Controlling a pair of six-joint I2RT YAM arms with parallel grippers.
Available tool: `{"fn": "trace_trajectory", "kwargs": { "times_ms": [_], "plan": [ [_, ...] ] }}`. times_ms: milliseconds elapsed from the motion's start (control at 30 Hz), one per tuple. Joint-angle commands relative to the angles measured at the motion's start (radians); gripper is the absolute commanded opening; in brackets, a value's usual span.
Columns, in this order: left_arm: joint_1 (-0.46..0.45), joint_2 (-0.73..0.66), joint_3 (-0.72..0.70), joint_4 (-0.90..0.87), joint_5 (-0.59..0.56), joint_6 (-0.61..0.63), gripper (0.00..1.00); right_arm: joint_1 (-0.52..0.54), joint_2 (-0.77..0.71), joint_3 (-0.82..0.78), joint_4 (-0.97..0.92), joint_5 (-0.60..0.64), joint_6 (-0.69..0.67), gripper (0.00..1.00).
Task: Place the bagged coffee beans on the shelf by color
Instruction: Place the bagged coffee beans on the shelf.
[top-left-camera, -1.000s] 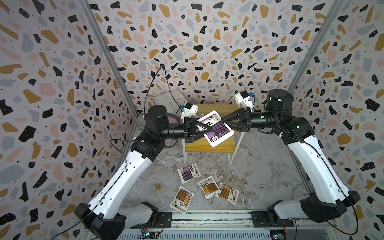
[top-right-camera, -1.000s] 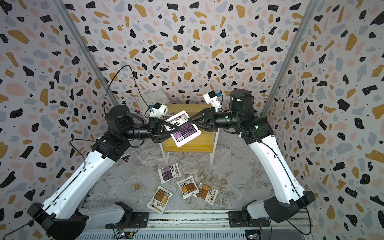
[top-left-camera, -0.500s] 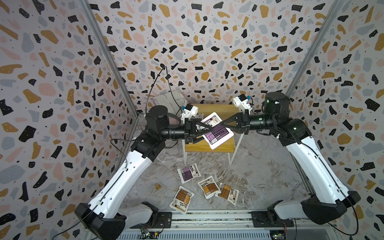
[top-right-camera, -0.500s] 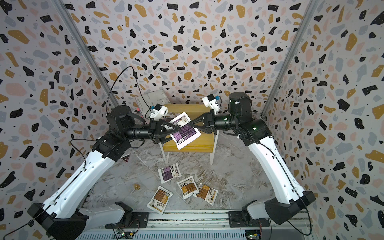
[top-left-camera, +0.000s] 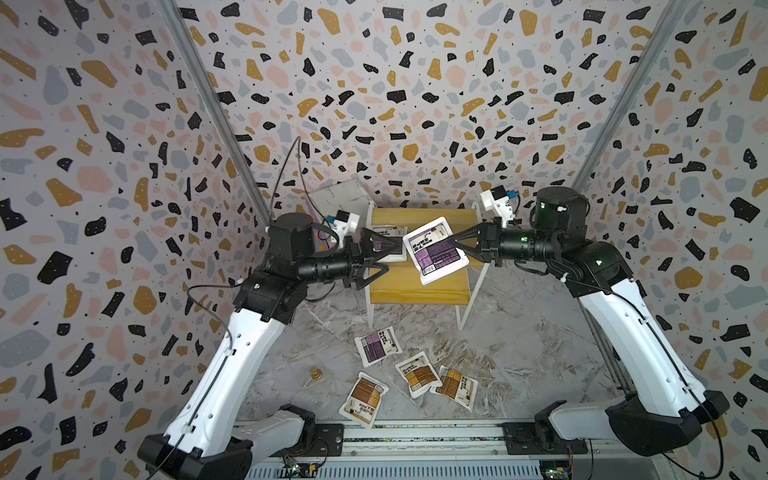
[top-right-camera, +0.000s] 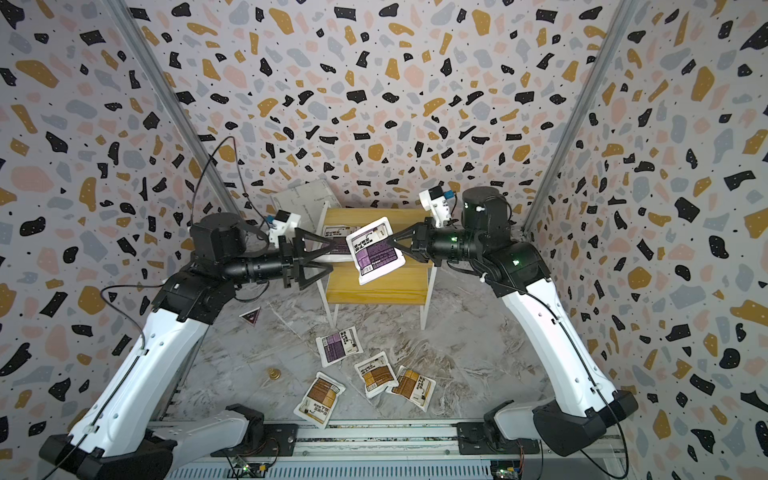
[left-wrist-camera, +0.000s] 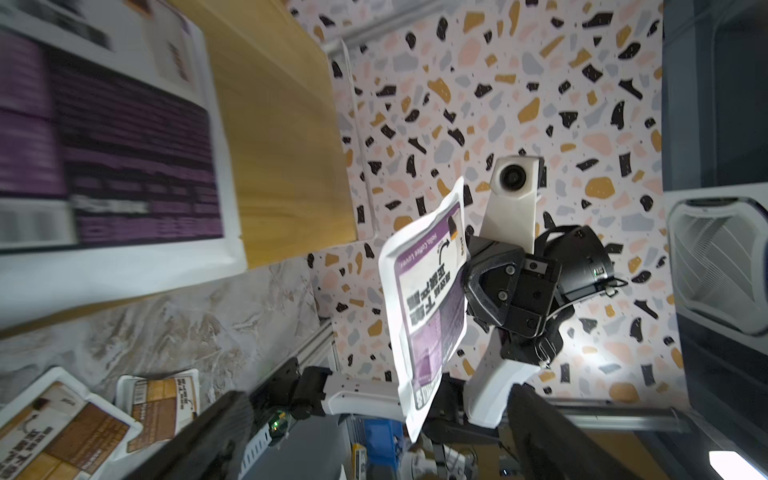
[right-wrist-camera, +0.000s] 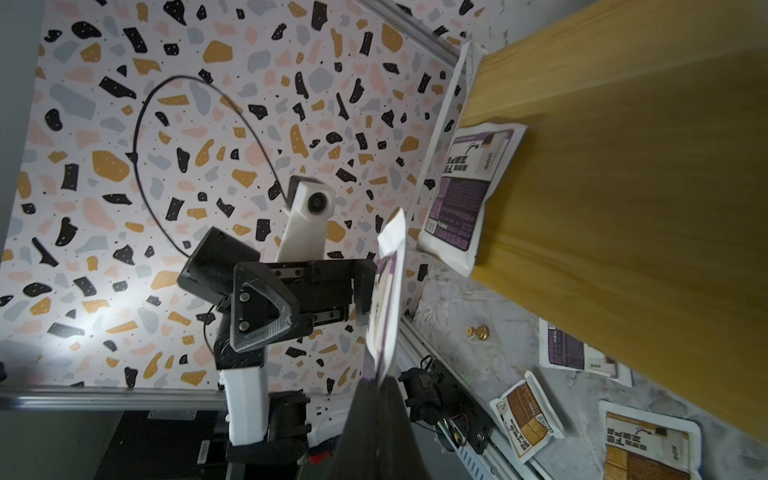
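Observation:
My right gripper (top-left-camera: 451, 240) (right-wrist-camera: 376, 411) is shut on the edge of a purple-labelled coffee bag (top-left-camera: 435, 249) (top-right-camera: 376, 251) (left-wrist-camera: 428, 307), held tilted above the shelf (top-left-camera: 415, 286) (top-right-camera: 376, 291). Just left of that bag my left gripper (top-left-camera: 394, 255) (top-right-camera: 336, 257) stands open and holds nothing. Another purple bag (top-left-camera: 386, 232) (right-wrist-camera: 469, 195) lies on the shelf's upper board, partly hidden by the left fingers. On the floor in front lie one purple bag (top-left-camera: 377, 345) and three brown-labelled bags (top-left-camera: 417, 376) (top-left-camera: 455, 386) (top-left-camera: 365, 399).
A white box (top-left-camera: 336, 197) leans at the back left of the shelf. A small brass knob (top-left-camera: 316, 372) and a dark triangular scrap (top-right-camera: 250, 316) lie on the marble floor. Patterned walls close in on three sides; a metal rail (top-left-camera: 415, 436) runs along the front.
The left gripper opened and let go of the purple bag while the right gripper shut on it. The bag now hangs from the right gripper alone.

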Motion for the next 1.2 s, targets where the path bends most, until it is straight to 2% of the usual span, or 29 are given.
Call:
{"fn": "trace_trajectory", "kwargs": {
  "times_ms": [0,233,467,800,1167],
  "plan": [
    [0.034,-0.069,0.02,-0.185,-0.146,0.094,1.0,-0.002,-0.009,0.058,-0.06,0.175,-0.044,0.0],
    [0.066,-0.146,-0.063,-0.226,-0.178,0.079,1.0,-0.001,0.064,0.116,-0.142,0.317,-0.093,0.0],
    [0.08,-0.153,-0.04,-0.287,-0.203,0.106,1.0,-0.001,0.113,0.107,-0.129,0.369,-0.056,0.0],
    [0.096,-0.156,-0.022,-0.334,-0.222,0.143,1.0,0.01,0.121,0.037,-0.054,0.397,0.012,0.0],
    [0.102,-0.158,-0.03,-0.341,-0.217,0.148,1.0,0.036,0.153,0.033,-0.028,0.373,0.047,0.0]
  ]
}}
